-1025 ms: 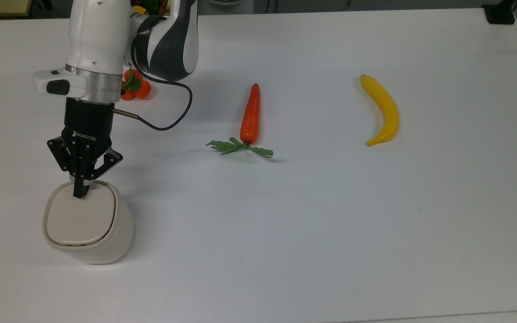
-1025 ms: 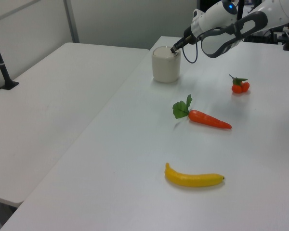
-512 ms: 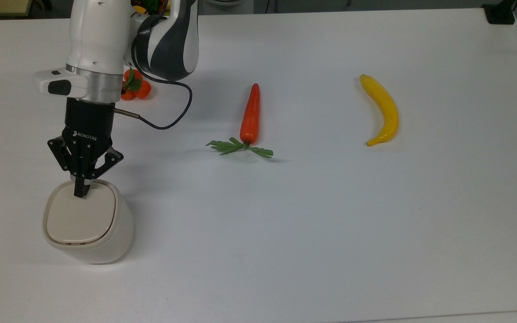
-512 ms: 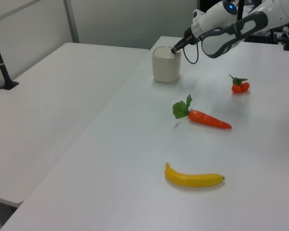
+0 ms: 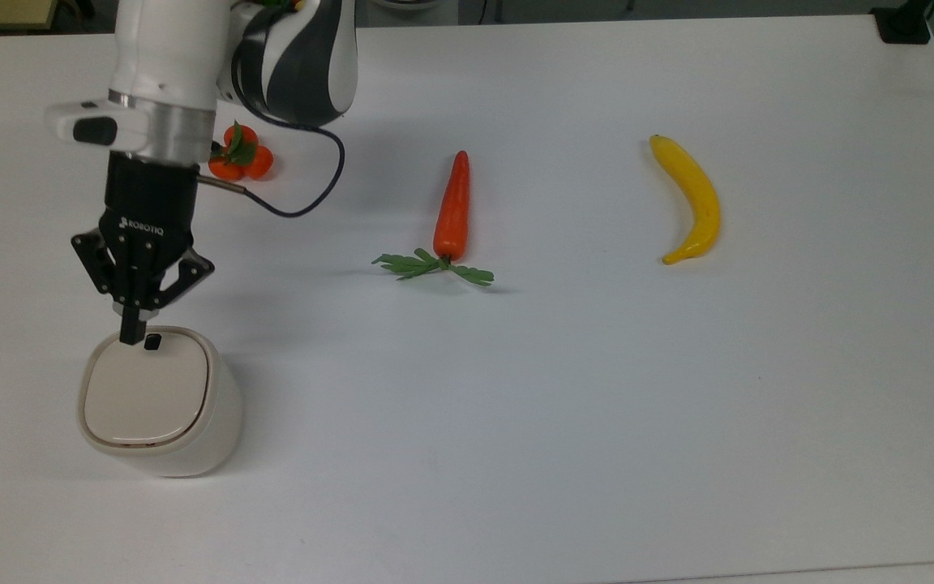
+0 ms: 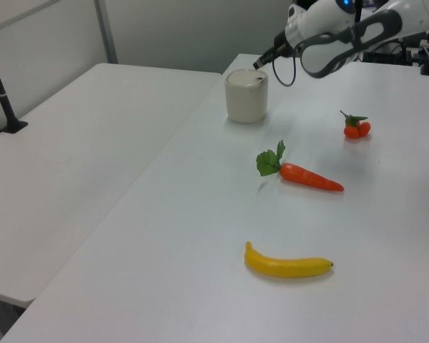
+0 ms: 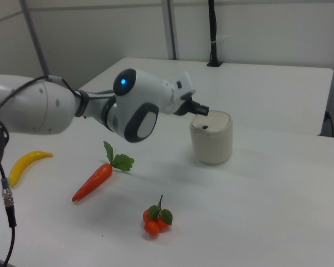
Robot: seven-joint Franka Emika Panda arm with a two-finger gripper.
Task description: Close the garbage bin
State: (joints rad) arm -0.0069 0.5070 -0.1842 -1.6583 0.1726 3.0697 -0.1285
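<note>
1. Top view, far left: garbage bin (image 5: pixel 157 403) at 8 o'clock on the desk (image 5: pixel 597 389), lid flat and flush with the rim, black latch (image 5: pixel 152 341) now uncovered at the lid's 12 o'clock edge.
2. Gripper (image 5: pixel 132 332): fingers pressed together, holding nothing; a second ago the tip rested on the lid, now it has lifted and drawn back to 12 o'clock, just off the rim. Judgement: bin reads as closed, arm retreating.
3. Tangerine cluster (image 5: pixel 242 158): 11 o'clock of the desk, beside the arm, apart from the bin.
4. Carrot (image 5: pixel 452 209): centre, leaves toward 6 o'clock.
5. Banana (image 5: pixel 690 199): 2 o'clock, well apart.
6. Obstruction: none near the bin.
</note>
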